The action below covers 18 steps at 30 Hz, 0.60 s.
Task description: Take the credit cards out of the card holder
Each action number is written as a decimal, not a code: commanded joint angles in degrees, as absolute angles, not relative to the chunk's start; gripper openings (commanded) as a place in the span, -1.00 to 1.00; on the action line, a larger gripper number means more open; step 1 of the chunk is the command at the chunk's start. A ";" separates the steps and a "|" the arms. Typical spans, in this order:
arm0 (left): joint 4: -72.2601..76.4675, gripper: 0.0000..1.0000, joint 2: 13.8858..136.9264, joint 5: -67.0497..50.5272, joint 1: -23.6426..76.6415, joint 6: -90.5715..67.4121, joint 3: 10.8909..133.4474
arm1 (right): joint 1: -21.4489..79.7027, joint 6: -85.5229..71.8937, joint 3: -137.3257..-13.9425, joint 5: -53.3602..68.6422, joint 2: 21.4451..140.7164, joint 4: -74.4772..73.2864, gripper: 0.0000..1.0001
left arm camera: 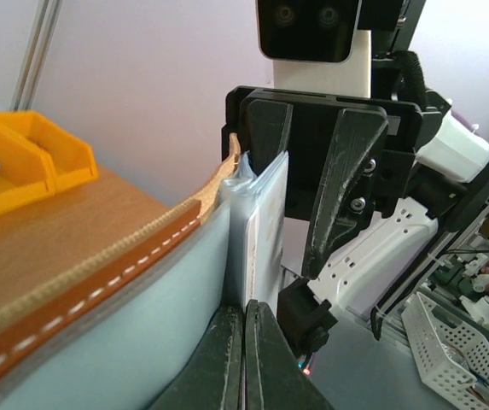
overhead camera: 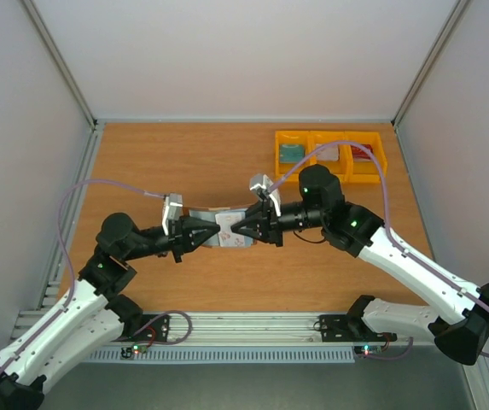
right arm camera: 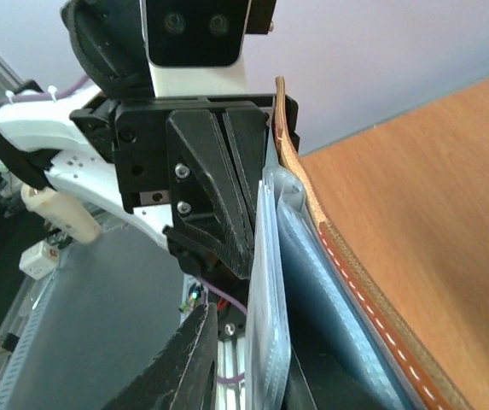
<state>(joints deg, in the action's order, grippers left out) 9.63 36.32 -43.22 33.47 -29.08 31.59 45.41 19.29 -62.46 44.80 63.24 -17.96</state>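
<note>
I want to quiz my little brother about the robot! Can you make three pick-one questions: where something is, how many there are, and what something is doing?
1. Where are the yellow bins on the table?
A. between the arm bases
B. far right
C. near left corner

2. How many bins are there?
A. one
B. six
C. three

3. The left gripper is:
A. shut
B. wide open
C. out of sight

Answers:
1 B: the top view shows the bins at the table's far right.
2 C: three yellow bins stand side by side.
3 A: the left wrist view shows it pinched tight on the holder.
</note>
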 commanded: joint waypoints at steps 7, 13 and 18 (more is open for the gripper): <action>12.61 -1.00 35.53 -41.33 33.53 -34.32 22.67 | 40.58 12.06 -49.42 47.94 62.26 -10.45 -0.95; 15.65 -1.00 37.27 -40.72 33.12 -37.19 19.69 | 37.51 13.42 -48.93 51.79 64.80 -13.19 -0.90; 17.39 -1.00 37.94 -41.17 33.04 -38.23 17.69 | 36.20 14.80 -49.09 53.72 66.73 -15.48 -0.74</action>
